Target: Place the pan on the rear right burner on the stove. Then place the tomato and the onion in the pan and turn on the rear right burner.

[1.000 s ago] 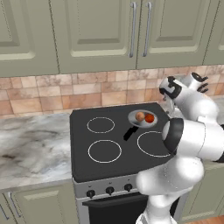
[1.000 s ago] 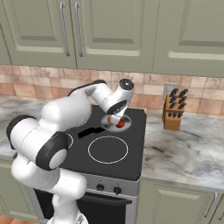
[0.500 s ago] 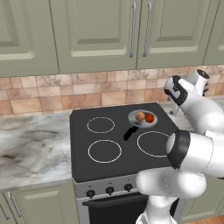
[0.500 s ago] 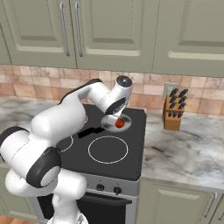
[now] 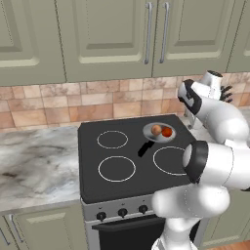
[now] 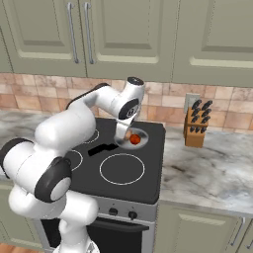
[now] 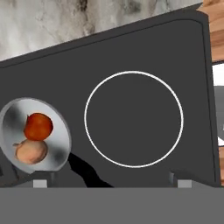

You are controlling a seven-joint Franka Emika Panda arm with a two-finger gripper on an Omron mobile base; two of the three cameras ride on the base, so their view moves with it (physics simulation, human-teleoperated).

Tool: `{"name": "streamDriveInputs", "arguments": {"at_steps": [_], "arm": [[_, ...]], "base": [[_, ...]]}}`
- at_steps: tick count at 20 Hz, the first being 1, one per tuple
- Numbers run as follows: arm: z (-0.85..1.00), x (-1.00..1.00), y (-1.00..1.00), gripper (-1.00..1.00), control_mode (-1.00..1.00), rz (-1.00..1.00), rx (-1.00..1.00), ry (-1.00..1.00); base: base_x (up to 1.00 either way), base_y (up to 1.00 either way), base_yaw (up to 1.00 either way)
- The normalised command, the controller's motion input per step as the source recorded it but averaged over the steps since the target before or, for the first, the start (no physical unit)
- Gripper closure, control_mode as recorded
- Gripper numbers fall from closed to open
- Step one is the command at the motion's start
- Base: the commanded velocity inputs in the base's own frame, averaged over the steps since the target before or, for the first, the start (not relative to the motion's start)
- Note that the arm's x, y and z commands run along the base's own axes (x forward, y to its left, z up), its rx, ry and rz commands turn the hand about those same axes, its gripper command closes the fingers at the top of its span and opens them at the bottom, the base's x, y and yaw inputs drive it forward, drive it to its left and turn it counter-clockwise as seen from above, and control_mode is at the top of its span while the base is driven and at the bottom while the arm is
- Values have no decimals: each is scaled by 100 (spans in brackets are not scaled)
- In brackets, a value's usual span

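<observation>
Dark jaws [image 7: 109, 180] are spread wide and holding nothing. In the last second the arm swung up and left, away from the small shiny grey metal pan [image 5: 158, 133] on the rear right burner. The red tomato [image 5: 167, 131] and tan onion [image 5: 156, 129] sit inside it, touching. I'd say only the knob is left.
</observation>
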Motion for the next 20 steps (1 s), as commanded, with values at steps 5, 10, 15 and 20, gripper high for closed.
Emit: {"name": "streamDriveInputs", "arguments": {"at_steps": [5,10,15,20], "arm": [[0,-65,10,-100,-100,0,0,8],[-4,-98,0,-100,-100,0,0,-2],[-1,-66,6,-100,-100,0,0,-2],[0,-47,18,-100,-100,0,0,-3]], "base": [[0,0,0],[0,0,0],[0,0,0],[0,0,0]]}}
